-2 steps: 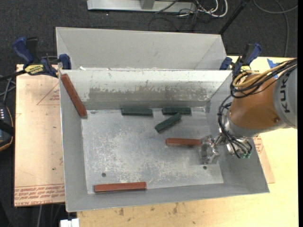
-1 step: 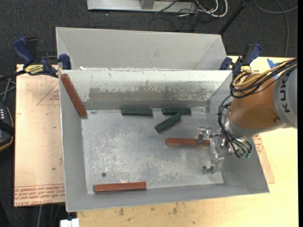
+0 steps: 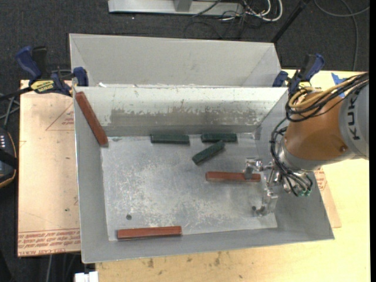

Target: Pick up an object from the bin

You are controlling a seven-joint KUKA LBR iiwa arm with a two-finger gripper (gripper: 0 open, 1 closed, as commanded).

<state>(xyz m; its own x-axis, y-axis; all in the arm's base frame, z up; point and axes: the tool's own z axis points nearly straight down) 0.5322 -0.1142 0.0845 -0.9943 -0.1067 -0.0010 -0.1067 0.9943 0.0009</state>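
Observation:
My gripper [image 3: 257, 188] is low in the right part of the bin, open, with one fingertip [image 3: 253, 167] toward the back and the other near the front. A flat red-brown bar [image 3: 230, 177] lies on the floor just left of it. The bar's right end reaches the rear fingertip, and I cannot tell whether they touch. Nothing sits between the fingers. A dark green block [image 3: 208, 153] lies tilted a little behind and left of the bar.
Two more dark green blocks [image 3: 169, 138] [image 3: 219, 137] lie along the foot of the back wall. One red-brown bar [image 3: 148, 232] lies at the front left, and another [image 3: 91, 118] leans along the left wall. The arm comes in over the right rim.

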